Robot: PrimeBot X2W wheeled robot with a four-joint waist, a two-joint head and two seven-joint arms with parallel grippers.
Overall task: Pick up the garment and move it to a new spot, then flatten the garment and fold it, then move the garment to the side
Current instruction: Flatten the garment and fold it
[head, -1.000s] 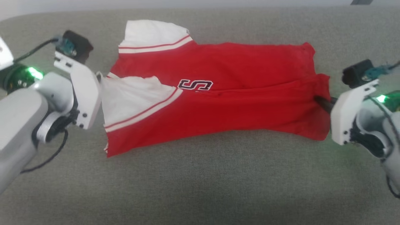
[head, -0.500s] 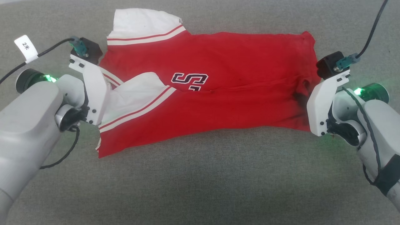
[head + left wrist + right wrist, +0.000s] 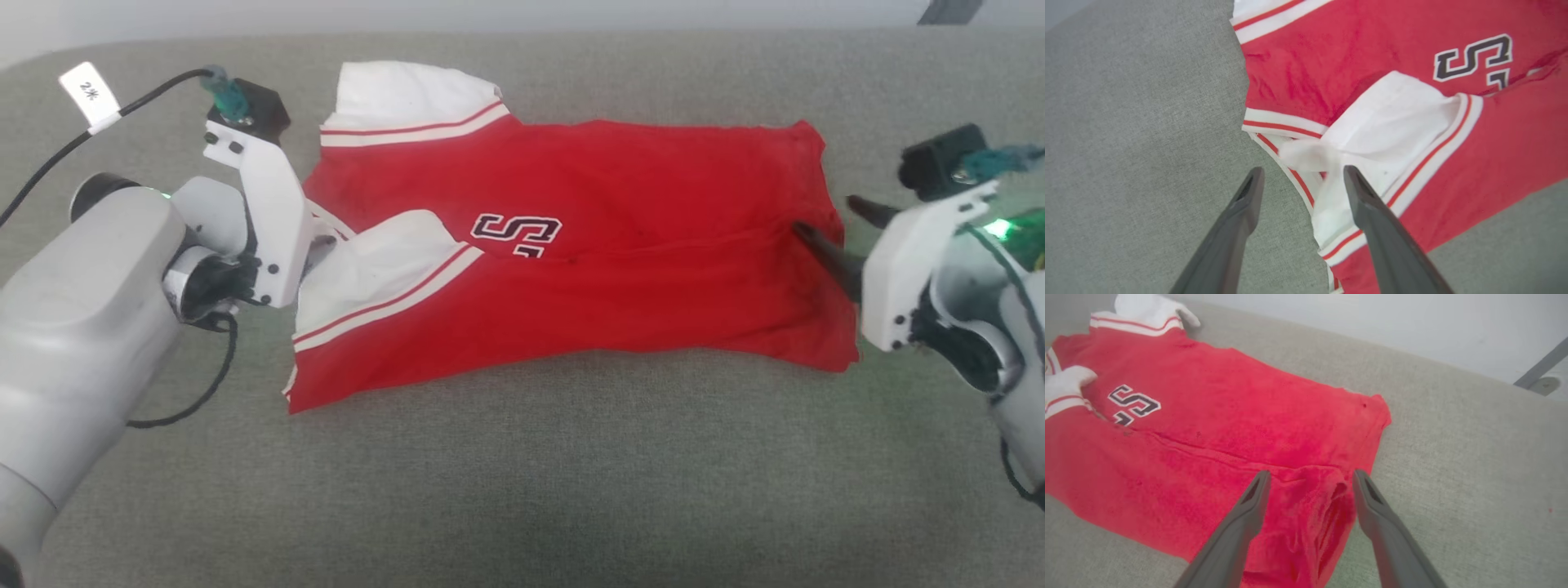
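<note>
Where the garment (image 3: 571, 269) lay: across the middle of the head view, flat on a grey-green woven cushion (image 3: 522, 490).
Long axis: ran left to right in the frame; collar and sleeves at frame left, hem at frame right.
Fold: lower half was doubled over lengthwise, its edge running along the centre line.
Left gripper (image 3: 1300, 175): jaws stood wide, one finger over bare cushion, the other over the bunched near sleeve (image 3: 384, 261); striped collar trim lay between them. Contact could not be judged.
Right gripper (image 3: 1308, 477): jaws stood wide, astride a puckered ridge of red cloth at the hem end; nothing was clamped.
Hidden: chest print (image 3: 518, 234) was partly covered by the folded edge; in the head view a white mount concealed the left fingers.
Cut off: both forearms ran out of the head view at its side edges.
Materials: soft matte red knit, creased at the hem; far sleeve (image 3: 400, 94) plain white with a red stripe; fingers dark, smooth, tapered.
</note>
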